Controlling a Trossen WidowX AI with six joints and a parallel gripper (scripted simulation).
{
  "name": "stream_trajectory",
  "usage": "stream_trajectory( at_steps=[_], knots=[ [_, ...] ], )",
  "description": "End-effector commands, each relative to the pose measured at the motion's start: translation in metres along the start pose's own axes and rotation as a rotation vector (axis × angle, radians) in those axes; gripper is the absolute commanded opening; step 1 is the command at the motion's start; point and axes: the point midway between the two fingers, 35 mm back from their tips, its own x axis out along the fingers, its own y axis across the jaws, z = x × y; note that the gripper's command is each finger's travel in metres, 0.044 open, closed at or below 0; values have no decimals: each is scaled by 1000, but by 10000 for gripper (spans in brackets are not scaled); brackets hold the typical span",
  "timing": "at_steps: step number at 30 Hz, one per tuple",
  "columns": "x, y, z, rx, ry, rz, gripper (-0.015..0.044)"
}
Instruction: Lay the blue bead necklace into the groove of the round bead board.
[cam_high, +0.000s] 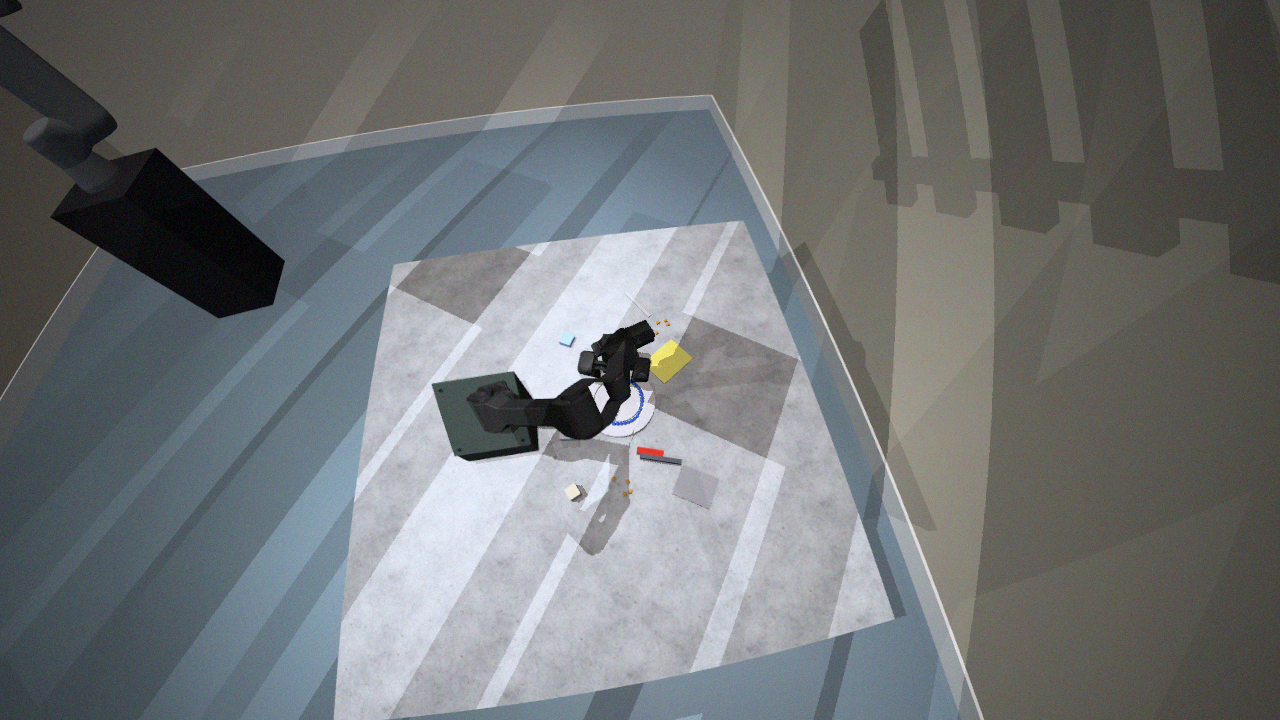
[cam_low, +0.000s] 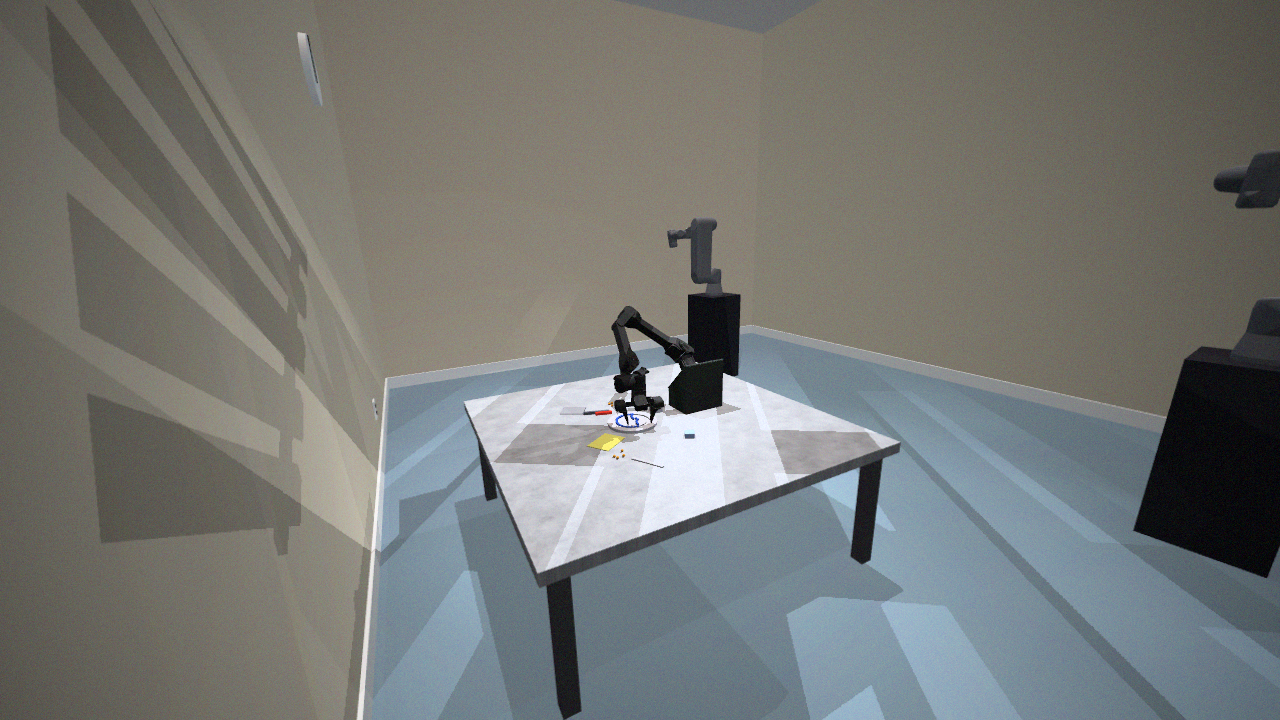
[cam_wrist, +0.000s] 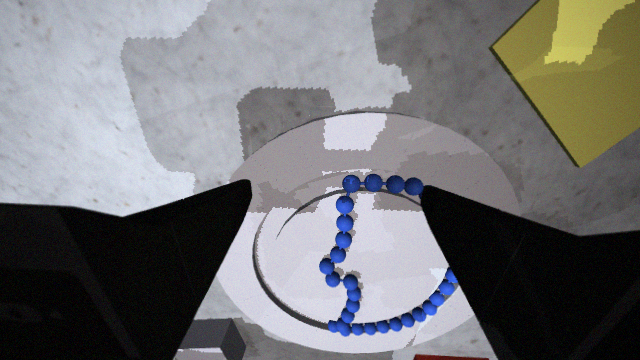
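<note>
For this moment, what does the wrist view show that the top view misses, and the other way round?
Only the wrist view shows how the blue bead necklace lies: part follows the curved groove of the round white bead board, while one strand cuts across the board's middle. The open end effector holds nothing.

Only the top view shows the black arm base, a small light-blue block, a cream cube, scattered orange beads and a flat grey square.

Both show the necklace, the board and the flat yellow square.
</note>
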Motion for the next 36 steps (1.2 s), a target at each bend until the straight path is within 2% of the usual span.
stream_trajectory(
  at_steps=[1, 20, 27, 32, 35, 36],
  knots=[
    [-1, -1, 0, 5, -2, -1, 440],
    [-1, -1, 0, 5, -2, -1, 440],
    [-32, -6, -9, 91, -3, -1, 256],
    [-29, -6, -10, 94, -3, -1, 125],
    [-18, -6, -10, 93, -2, -1, 120],
    [-27, -7, -9, 95, -4, -9, 120]
  ],
)
